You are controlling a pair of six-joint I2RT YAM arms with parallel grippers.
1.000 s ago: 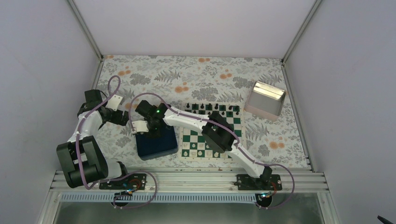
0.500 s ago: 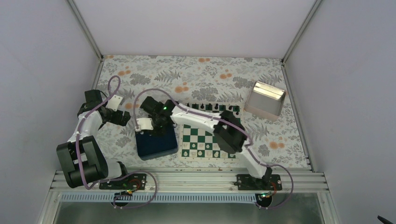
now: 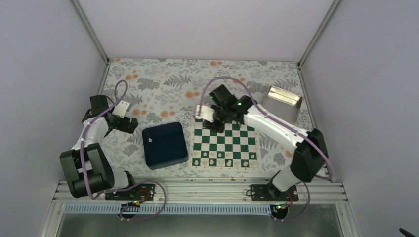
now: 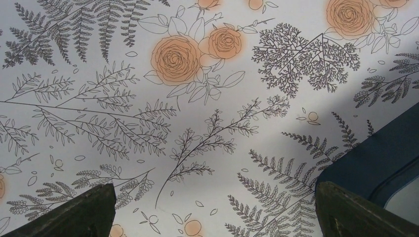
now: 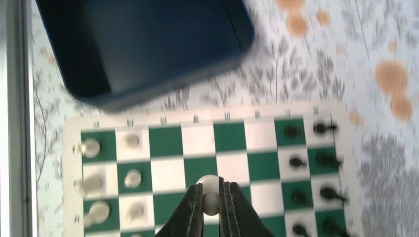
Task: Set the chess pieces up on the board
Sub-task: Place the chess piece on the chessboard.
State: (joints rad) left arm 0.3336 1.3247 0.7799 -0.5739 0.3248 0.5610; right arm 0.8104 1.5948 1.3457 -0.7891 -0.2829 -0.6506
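My right gripper [image 5: 211, 197] is shut on a small white chess piece [image 5: 210, 186] and holds it above the green and white board [image 5: 197, 140]. In the top view this gripper [image 3: 216, 122] hangs over the board's [image 3: 237, 141] far left part. Several white pieces [image 5: 132, 177] stand on one side of the board and black pieces [image 5: 296, 162] on the opposite side. My left gripper [image 4: 212, 212] is open and empty above the floral cloth, left of the tray.
A dark navy tray [image 3: 164, 144] sits left of the board; its corner shows in the left wrist view [image 4: 390, 148]. A metal tin [image 3: 285, 101] stands at the back right. The left arm [image 3: 99, 128] rests at the table's left side.
My right gripper has swung right from above the navy tray to above the board, with the white piece in it. The left arm has not moved.
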